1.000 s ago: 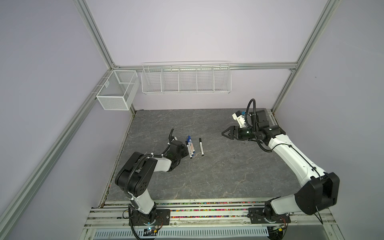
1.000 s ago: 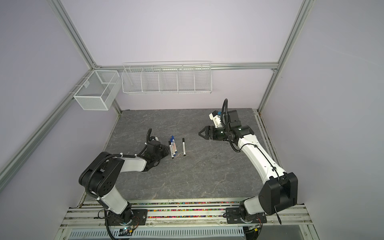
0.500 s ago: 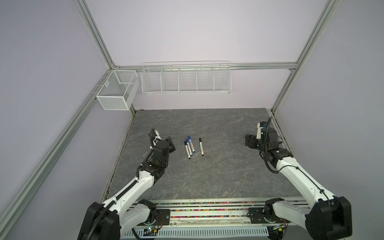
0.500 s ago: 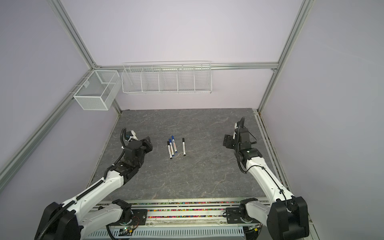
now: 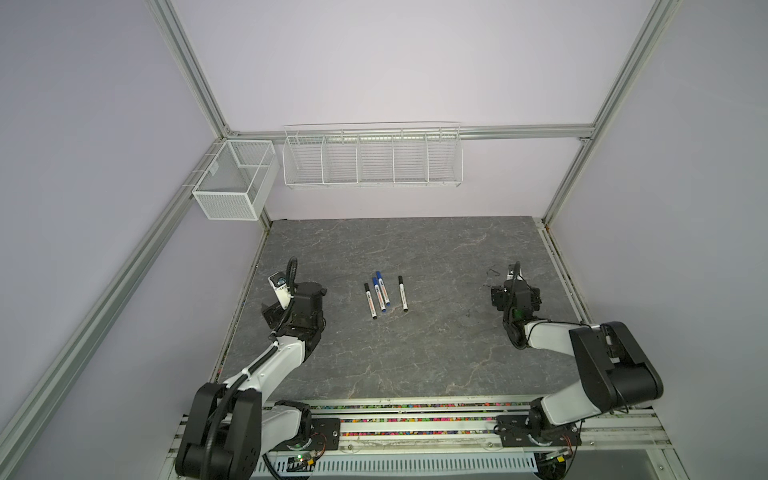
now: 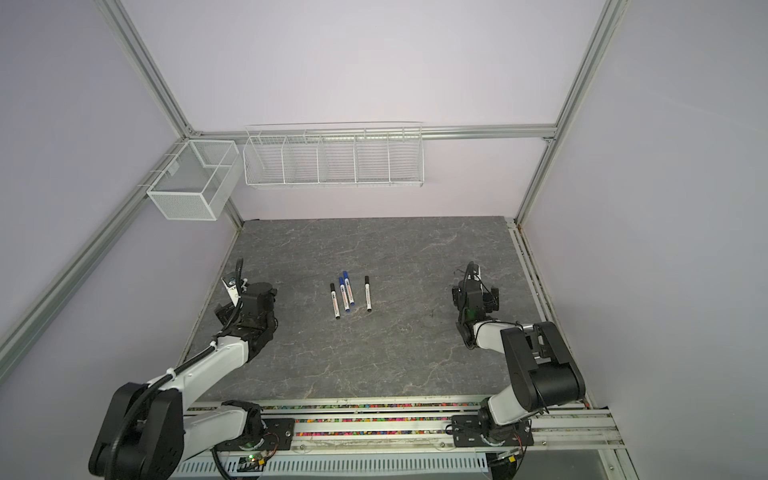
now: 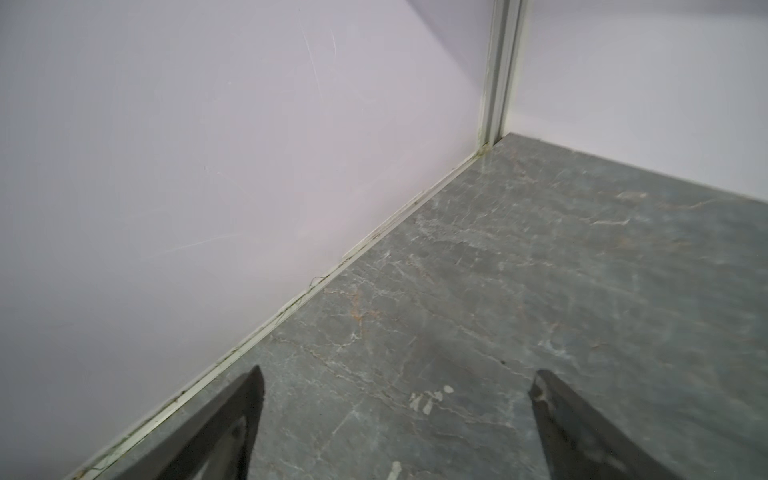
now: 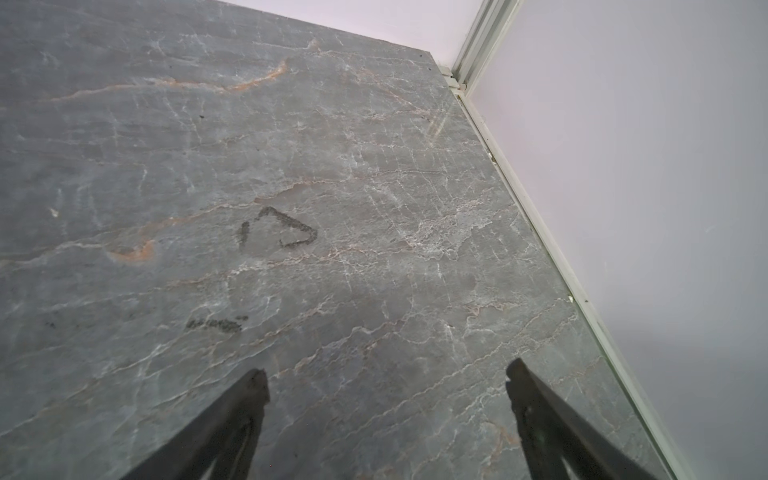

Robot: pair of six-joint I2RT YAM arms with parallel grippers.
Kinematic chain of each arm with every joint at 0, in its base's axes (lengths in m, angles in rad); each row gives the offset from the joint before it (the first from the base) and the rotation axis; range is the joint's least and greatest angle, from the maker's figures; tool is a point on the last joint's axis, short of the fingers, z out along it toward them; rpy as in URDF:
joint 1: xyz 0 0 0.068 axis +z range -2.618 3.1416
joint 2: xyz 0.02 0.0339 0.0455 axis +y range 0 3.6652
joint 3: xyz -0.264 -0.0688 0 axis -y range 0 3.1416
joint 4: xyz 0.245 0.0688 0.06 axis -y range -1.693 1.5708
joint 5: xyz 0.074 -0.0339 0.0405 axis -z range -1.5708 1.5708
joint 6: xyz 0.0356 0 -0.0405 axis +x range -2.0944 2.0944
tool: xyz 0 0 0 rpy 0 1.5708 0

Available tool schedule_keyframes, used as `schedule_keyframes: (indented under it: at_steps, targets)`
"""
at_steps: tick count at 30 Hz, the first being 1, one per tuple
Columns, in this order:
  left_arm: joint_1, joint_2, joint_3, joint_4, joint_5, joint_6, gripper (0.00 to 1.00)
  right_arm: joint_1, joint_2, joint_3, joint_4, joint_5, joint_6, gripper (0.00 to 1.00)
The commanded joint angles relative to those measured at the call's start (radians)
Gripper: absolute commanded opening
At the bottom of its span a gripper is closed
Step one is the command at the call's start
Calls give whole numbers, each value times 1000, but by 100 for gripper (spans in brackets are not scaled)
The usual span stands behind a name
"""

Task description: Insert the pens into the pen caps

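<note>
Four white pens lie side by side in the middle of the grey table, seen in both top views. The outer two (image 5: 370,302) (image 5: 402,295) have black ends. The inner two (image 5: 378,296) (image 6: 347,291) have blue ends. A cap sits on each pen's far end, such as a black cap (image 5: 366,286) and a blue cap (image 5: 378,274). My left gripper (image 5: 296,303) (image 7: 398,374) hangs open and empty near the left wall, well left of the pens. My right gripper (image 5: 515,297) (image 8: 387,369) is open and empty near the right wall.
A white wire rack (image 5: 372,156) hangs on the back wall and a mesh box (image 5: 232,180) on the left wall. Dark pen scribbles (image 8: 278,228) mark the table ahead of the right gripper. Wall edges (image 7: 291,307) (image 8: 536,216) run close beside both grippers.
The left gripper has drawn back from beside the pens to the left wall and opened wide. The right arm has pulled back from mid-table to the right side, its jaws wider.
</note>
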Motion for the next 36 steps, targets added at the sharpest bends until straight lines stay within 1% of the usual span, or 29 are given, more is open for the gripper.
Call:
schedule_keyframes:
  at_steps: [1,3,4,6,8,9,10,11,12,13,14,15,16,17,18,20,21,23,26,30,36]
  targets:
    - [12,69,-57,308,9,133,100,-53,-17,-2,103,-116,-29,89]
    - [26,89,-66,391,100,149,99,-84,-14,15,67,-203,-14,89]
    - [44,113,-80,466,158,168,100,-101,-11,28,39,-250,-6,89]
    - [62,163,-91,553,220,187,100,-131,-11,42,9,-314,4,89]
    - [84,250,-110,707,292,227,99,-142,-17,26,28,-384,-7,89]
    - [84,239,-101,659,343,230,99,-150,-21,5,57,-424,-11,89]
    - [86,218,-95,582,425,228,99,-165,-26,-39,121,-483,-21,89]
    - [90,245,-107,635,486,249,99,-166,12,-112,290,-506,-32,89]
    - [90,302,-130,758,499,276,99,-165,41,-129,400,-504,-34,89]
    - [92,359,-144,875,477,299,99,-165,2,-99,285,-506,-31,89]
    - [94,310,-126,744,477,264,99,-167,-7,-82,209,-493,-19,89]
    - [101,269,-97,617,476,234,99,-168,19,-101,292,-475,-17,89]
    - [116,275,-76,596,485,215,99,-163,15,-103,304,-450,-17,89]
    - [128,314,-71,653,496,225,99,-157,-6,-100,262,-434,-16,89]
    - [130,329,-80,698,498,240,99,-152,-7,-106,268,-415,-15,89]
    - [130,299,-59,604,495,215,99,-151,3,-104,286,-414,-14,89]
    - [130,301,-61,613,494,217,99,-151,-3,-99,266,-416,-13,89]
    - [130,319,-75,672,498,229,99,-151,3,-104,284,-413,-15,89]
    - [130,315,-73,656,499,227,99,-157,5,-97,268,-426,-12,89]
    - [133,318,-74,662,502,226,99,-183,6,-83,239,-481,1,89]
    - [136,316,-74,663,505,224,99,-182,2,-90,253,-484,-4,88]
